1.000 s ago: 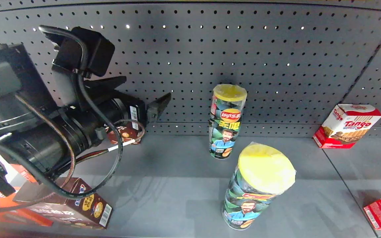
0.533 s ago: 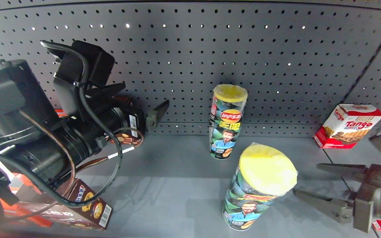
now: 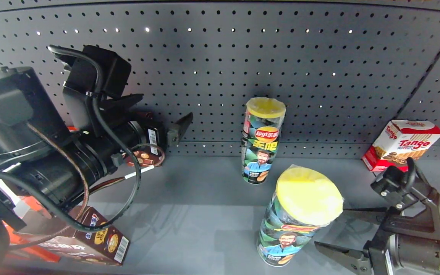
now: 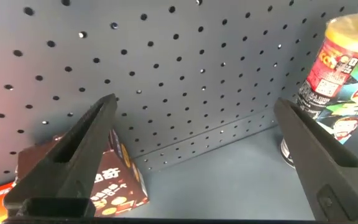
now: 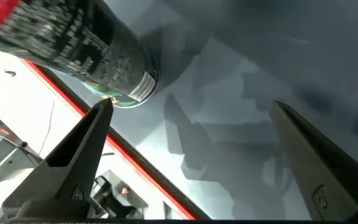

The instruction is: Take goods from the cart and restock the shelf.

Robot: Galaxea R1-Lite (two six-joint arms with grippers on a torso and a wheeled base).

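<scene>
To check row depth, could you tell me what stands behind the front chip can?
A second chip can, upright by the pegboard; the front chip can hides some shelf behind it.

1. The pegboard back panel (image 3: 220, 57) looks like painted sheet metal, matt dark grey and punched with holes.
2. The shelf deck (image 3: 189, 214) is smooth grey metal with a faint sheen.
3. The near chip can (image 3: 287, 238) and the far chip can (image 3: 260, 152) have glossy printed sides. Each has a yellow plastic lid under wrinkled clear film.
4. The wafer box (image 3: 403, 145) and the brown biscuit box (image 3: 94, 240) are printed cardboard with a light gloss.
5. The left gripper (image 4: 194, 106) and the right gripper (image 5: 191, 104) have matt dark fingers (image 4: 73, 162), finely textured; plastic or metal, I cannot tell.
6. The black cable (image 3: 130, 198) has a smooth, shiny, rubbery sheath.
</scene>
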